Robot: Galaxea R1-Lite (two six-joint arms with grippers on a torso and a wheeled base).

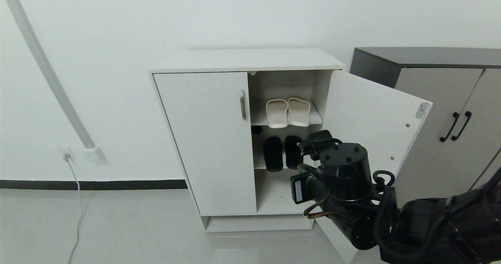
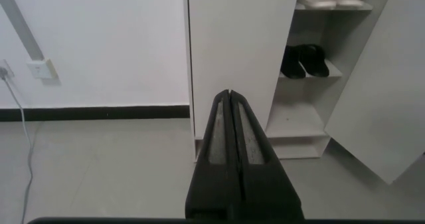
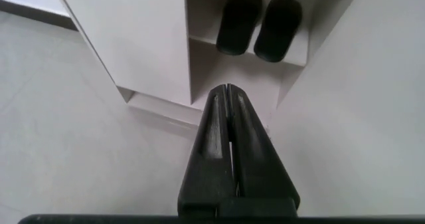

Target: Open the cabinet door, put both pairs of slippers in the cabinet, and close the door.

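- Head view: the white cabinet [image 1: 242, 60] stands against the wall. Its left door [image 1: 207, 139] is shut and carries a slim metal handle [image 1: 242, 104]; its right door [image 1: 364, 115] is swung wide open toward me.
- Both pairs are already inside. The beige slippers [image 1: 287, 111] lie side by side on the upper shelf, and the black slippers [image 1: 282, 152] lie on the shelf below.
- What is left, as I judge it, is the right door. It is a flat, stiff board with a smooth matt white face, and I expect it to be light and swing freely on its hinges.
- I would not grip it. A push on the outer face near the free edge, far from the hinge side, should carry it home. A hard shove could make it bounce back.
- Two screw heads [image 1: 407, 125] on the inner face suggest a pull on the outer side, which I cannot see.
- My right gripper [image 3: 227, 88] has its fingers pressed together with nothing between them. It is aimed at the cabinet's lower part, with the open door just beside it.
- My left gripper [image 2: 229, 92] is likewise closed and empty, well back from the cabinet over the glossy tiled floor [image 1: 117, 228].
- The slippers look rounded, soft and light.
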